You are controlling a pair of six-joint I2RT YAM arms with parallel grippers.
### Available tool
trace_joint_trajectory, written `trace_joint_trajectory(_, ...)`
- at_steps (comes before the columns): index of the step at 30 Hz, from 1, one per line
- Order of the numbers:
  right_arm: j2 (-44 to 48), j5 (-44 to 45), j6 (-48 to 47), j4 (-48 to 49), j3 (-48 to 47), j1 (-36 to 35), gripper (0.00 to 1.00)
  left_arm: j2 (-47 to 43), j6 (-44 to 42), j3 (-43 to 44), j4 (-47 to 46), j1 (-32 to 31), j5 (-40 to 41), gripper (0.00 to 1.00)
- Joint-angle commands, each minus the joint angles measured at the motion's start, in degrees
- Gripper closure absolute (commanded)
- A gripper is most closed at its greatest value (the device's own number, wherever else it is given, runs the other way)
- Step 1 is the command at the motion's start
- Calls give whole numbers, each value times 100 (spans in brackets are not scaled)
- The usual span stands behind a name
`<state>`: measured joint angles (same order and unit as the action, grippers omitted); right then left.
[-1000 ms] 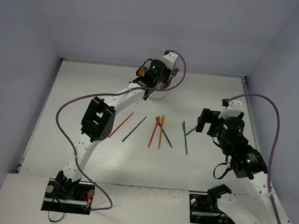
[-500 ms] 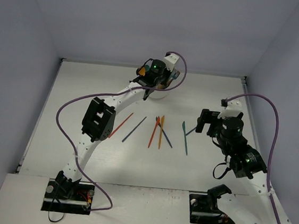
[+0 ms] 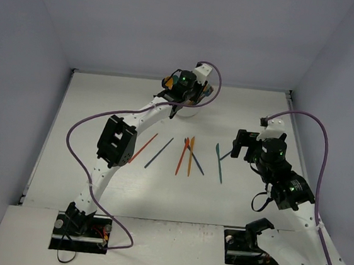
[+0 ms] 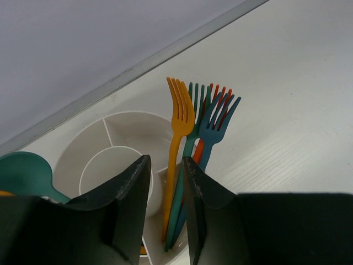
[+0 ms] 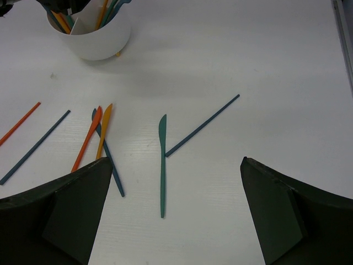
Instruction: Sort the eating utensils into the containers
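From above, the left gripper [image 3: 185, 89] hangs over the white cup [image 3: 186, 112] at the 12 o'clock end of the table [image 3: 104, 99]. I think it is there to put a piece inside. The wrist covers most of the cup, so from here I cannot see what is in it. The loose utensils [image 3: 187, 156] lie in a row at the middle of the table. The right gripper [image 3: 244, 144] stands at the 3 o'clock end of this row.

The left wrist camera shows what the top view hides. The cup has dividers, and one compartment at 3 o'clock holds four forks standing together, tines up. The yellow fork [image 4: 180, 110] is the nearest one. The fingers are a little apart and the fork's handle shows in the gap. It does not look pinched, so I judge the fork is released. A teal spoon [image 4: 22, 171] sits at 9 o'clock.

The right wrist camera shows its jaws spread wide and holding nothing. The teal knife [image 5: 162, 165] lies flat between them, well below. Probably it is the next piece to take. A dark blue handle [image 5: 202, 125] almost touches the knife at 1 o'clock.
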<state>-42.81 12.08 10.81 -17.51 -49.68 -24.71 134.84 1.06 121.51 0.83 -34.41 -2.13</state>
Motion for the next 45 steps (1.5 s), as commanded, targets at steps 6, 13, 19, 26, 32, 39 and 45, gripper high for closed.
trace_joint_trajectory(6,-711,-401,288,91,-92,36,0,-1315,708,16,845,-58,117,48)
trace_joint_trajectory(13,-1435,-676,790,-25,-103,36,1,-2705,1238,-1197,2086,-65,490,28)
trace_joint_trajectory(19,-2167,-679,1210,-185,-80,45,9,-4203,1465,-3047,2515,-9,926,14)
trace_joint_trajectory(26,-2947,-552,1525,-209,43,54,34,-5637,1845,-4682,2793,120,912,13)
trace_joint_trajectory(32,-3558,-484,1582,-167,3,41,48,-6470,2072,-5475,2882,225,802,13)
trace_joint_trajectory(39,-4223,-708,1628,47,15,26,52,-6973,2161,-6099,3022,295,722,13)
trace_joint_trajectory(45,-4462,-693,1719,269,75,-69,57,-7179,2170,-6359,3113,355,628,13)
